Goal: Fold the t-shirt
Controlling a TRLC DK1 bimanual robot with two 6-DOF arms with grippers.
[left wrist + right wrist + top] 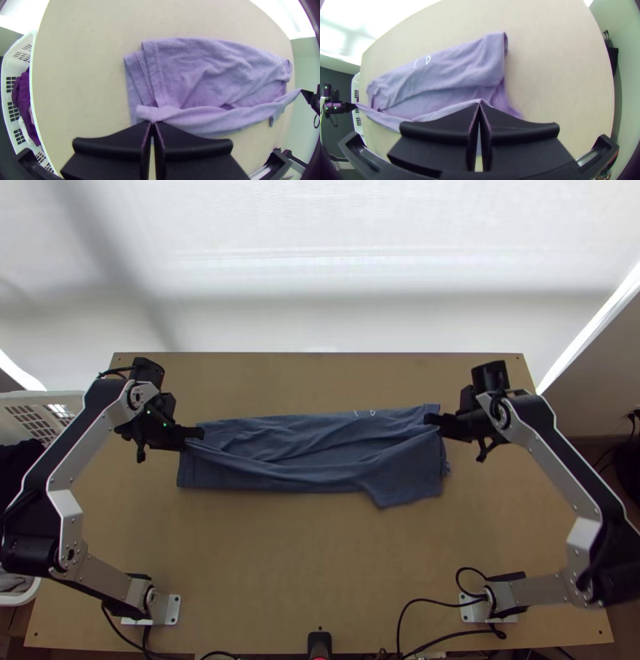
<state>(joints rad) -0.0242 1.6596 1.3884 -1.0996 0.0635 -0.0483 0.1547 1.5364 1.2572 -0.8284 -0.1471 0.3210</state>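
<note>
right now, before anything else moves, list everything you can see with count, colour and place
table: one, light wood, under the shirt
t-shirt: one, blue, across the table's middle in a long strip, one edge drawn between the grippers
basket: one, white, past the table's left edge
clothes: count unclear, mostly dark, in the basket
screen: one, white, beyond the far edge
cables: several, black, by the arm bases
small fixture: one, black, middle of the near edge
arms: two, silver-grey and black, left and right
left gripper: one, black, shut on the shirt's left end
right gripper: one, black, shut on the shirt near its right end
</note>
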